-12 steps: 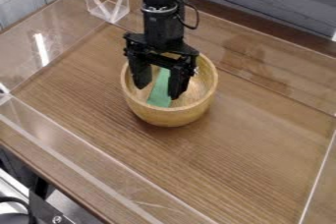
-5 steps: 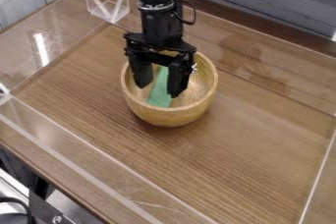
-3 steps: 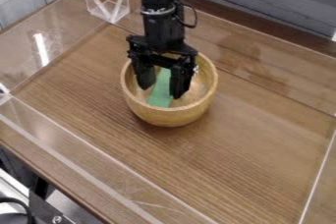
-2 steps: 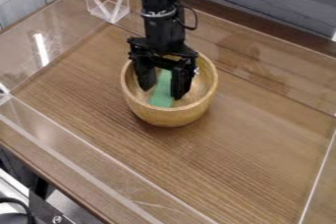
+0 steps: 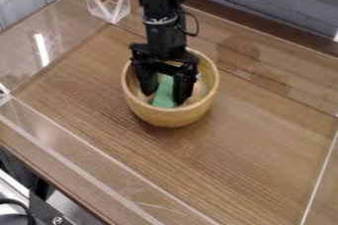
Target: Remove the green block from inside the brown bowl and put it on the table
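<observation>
Lower now, the open pincer point(image 5: 164, 84) straddles the green block point(image 5: 165, 91) inside the brown bowl point(image 5: 169, 113), seemingly ready to close for lifting.

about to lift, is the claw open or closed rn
Claw: open, jaws spread around the green block in the bowl, no grip on it visible

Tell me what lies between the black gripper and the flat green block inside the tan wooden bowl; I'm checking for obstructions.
Nothing visible, in the camera view.
</observation>
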`<state>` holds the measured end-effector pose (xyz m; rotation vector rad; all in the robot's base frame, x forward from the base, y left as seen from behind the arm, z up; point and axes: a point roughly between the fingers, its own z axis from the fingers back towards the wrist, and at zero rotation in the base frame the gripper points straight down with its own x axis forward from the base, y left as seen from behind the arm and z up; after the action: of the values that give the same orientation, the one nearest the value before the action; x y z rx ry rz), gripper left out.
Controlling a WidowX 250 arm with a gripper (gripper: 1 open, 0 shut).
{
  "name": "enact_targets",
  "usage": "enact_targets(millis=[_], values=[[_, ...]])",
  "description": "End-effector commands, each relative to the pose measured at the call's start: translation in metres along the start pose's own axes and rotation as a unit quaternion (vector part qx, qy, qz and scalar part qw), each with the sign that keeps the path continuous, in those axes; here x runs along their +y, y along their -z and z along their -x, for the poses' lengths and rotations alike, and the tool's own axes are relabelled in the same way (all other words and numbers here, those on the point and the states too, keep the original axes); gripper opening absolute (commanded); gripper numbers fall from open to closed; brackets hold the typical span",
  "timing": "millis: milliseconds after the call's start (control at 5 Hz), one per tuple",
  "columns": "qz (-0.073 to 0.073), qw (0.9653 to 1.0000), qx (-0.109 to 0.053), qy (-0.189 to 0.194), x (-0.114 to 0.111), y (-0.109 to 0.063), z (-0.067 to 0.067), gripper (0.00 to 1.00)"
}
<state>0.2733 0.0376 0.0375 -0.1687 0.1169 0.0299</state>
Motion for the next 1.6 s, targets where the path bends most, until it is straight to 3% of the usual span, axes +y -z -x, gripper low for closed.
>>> enact_targets(millis=[0,200,1400], values=[[-0.001,0.9998,-0.022,0.003,0.001,-0.007,-0.006,1.00],[0.001,0.9997,-0.024,0.003,0.000,-0.006,-0.007,0.00],[0.018,0.9995,-0.026,0.006,-0.012,-0.026,-0.006,0.00]])
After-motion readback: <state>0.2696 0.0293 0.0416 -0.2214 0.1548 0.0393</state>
